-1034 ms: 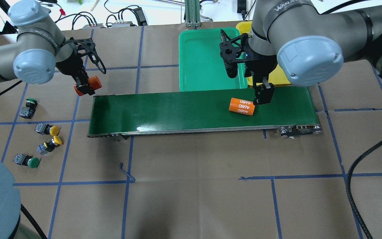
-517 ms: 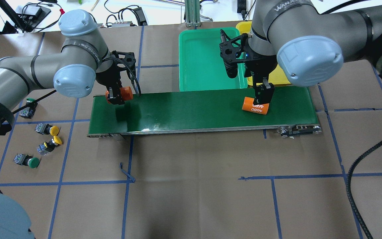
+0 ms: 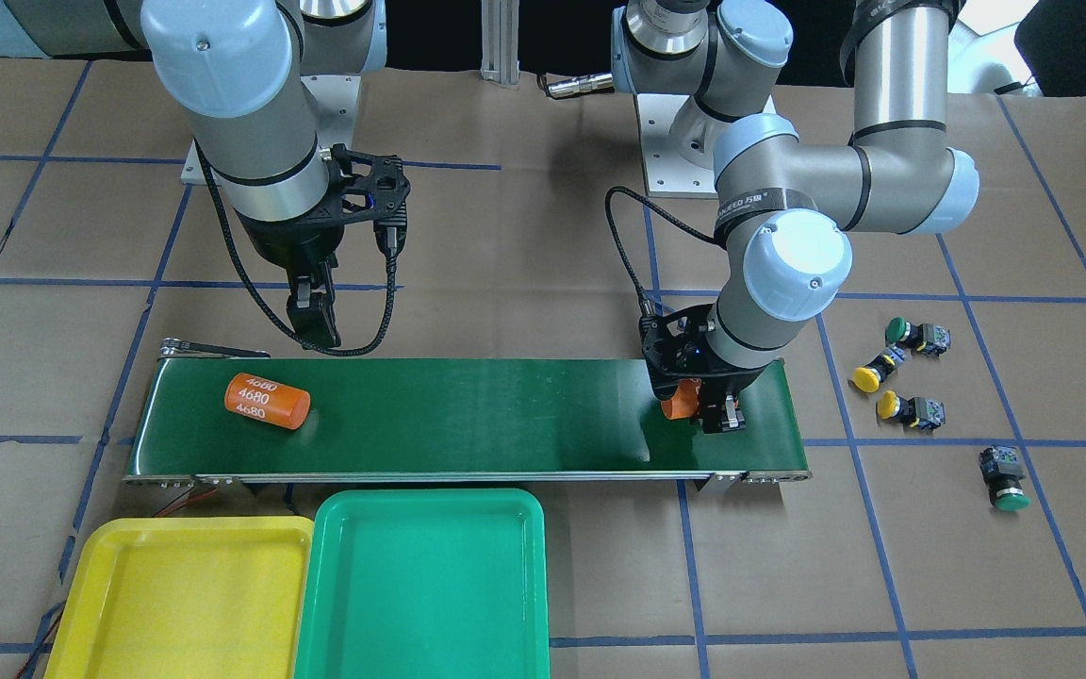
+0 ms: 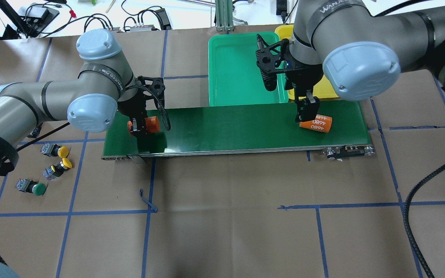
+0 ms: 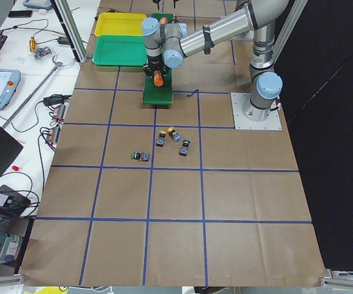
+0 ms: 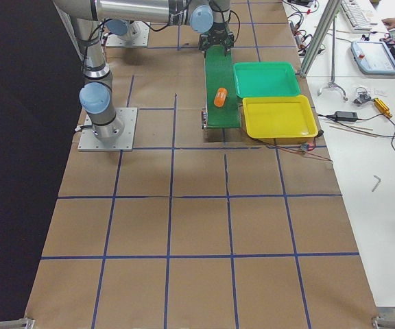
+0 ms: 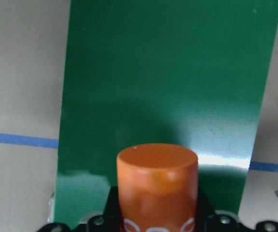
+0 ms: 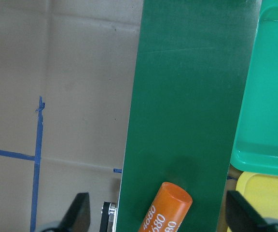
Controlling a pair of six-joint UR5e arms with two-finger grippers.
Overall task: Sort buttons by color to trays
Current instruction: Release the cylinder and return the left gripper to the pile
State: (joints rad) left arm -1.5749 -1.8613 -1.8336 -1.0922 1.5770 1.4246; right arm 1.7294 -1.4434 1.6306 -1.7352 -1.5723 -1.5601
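Orange cylinder [image 4: 151, 123] is clamped by the left gripper [image 4: 137, 126] fingers over the belt [image 4: 226, 131]; the right gripper [image 3: 314, 321] fingers are spread apart. Buttons [image 3: 911, 408] are seen on the bench [image 4: 226, 212], well apart from the trays [image 3: 420, 585].

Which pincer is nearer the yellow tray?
Right. The right pincer hangs open over the belt end beside the yellow tray; the left pincer grips an orange cylinder at the opposite end.
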